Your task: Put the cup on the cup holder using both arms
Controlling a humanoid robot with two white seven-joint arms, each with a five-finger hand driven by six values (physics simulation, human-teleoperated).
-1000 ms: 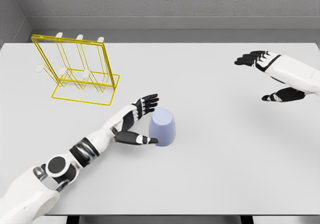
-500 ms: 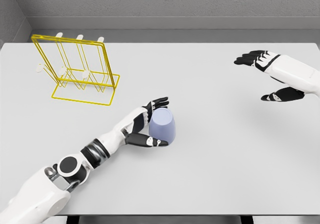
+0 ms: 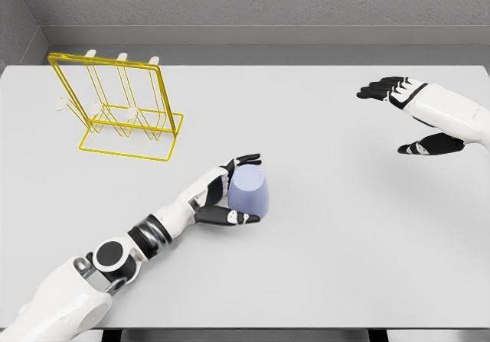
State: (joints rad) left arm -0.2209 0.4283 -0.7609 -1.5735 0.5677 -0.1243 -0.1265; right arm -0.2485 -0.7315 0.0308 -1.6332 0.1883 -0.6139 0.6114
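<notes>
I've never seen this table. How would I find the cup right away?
Start at the big white table and skip the yellow wire rack in its far left corner. Come toward the near side, a little left of the middle, where the left hand wraps its black fingers around the cup. It is the only pale purple thing there, standing upside down.

Two smooth white arm shells, rounded and glossy. Left arm built from white segments split by black and grey banded rings, with a round black joint disc at the elbow. Left hand with a white back, black jointed fingers and pale joint patches. Right hand likewise white-backed with black fingers.
</notes>
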